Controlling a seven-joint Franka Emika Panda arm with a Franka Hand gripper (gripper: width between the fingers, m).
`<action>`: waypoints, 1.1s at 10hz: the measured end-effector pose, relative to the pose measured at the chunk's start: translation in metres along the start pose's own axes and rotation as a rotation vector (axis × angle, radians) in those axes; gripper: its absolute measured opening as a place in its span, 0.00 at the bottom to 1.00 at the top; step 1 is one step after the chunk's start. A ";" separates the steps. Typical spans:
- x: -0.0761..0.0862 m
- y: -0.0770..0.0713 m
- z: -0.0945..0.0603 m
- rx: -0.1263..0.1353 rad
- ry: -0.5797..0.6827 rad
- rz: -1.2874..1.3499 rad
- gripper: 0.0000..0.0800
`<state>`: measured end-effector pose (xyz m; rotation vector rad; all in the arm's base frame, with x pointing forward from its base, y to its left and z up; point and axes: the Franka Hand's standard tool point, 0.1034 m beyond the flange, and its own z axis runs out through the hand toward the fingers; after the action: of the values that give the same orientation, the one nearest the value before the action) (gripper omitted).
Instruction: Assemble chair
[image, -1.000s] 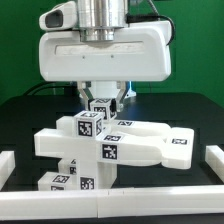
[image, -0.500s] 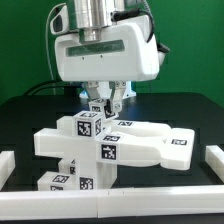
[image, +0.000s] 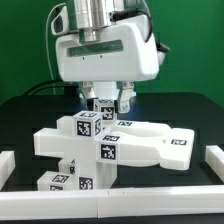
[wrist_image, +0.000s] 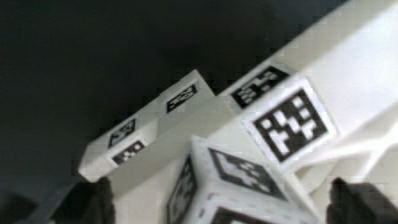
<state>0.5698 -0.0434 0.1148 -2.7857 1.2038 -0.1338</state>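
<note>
The partly built chair (image: 120, 142) stands in the middle of the black table, white blocky parts with black-and-white tags. Two long tagged bars, joined at the right end, stick out sideways from an upright part, and one short post (image: 103, 112) sticks up at its back. My gripper (image: 107, 104) hangs straight above this post, open, with one finger (image: 90, 98) on each side of the post top and a gap between pads and post. In the wrist view the tagged post top (wrist_image: 240, 178) sits between the two dark fingertips (wrist_image: 80, 202), apart from both, and my gripper (wrist_image: 217, 205) holds nothing.
Long plain white border rails run along the exterior view's left (image: 6, 166), right (image: 214, 162) and front (image: 120, 208) of the black table. A green wall stands behind. The chair's lower tagged blocks (image: 72, 176) rest near the front rail.
The wrist first turned above the post. Then the fingers spread apart and let go of the post top, which stays upright in place.
</note>
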 end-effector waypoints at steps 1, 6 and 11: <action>-0.003 -0.001 0.001 -0.003 -0.002 -0.109 0.78; -0.007 0.007 -0.002 -0.009 0.026 -0.469 0.81; 0.006 -0.002 0.000 -0.067 0.010 -0.989 0.78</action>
<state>0.5751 -0.0460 0.1152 -3.1387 -0.2679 -0.1738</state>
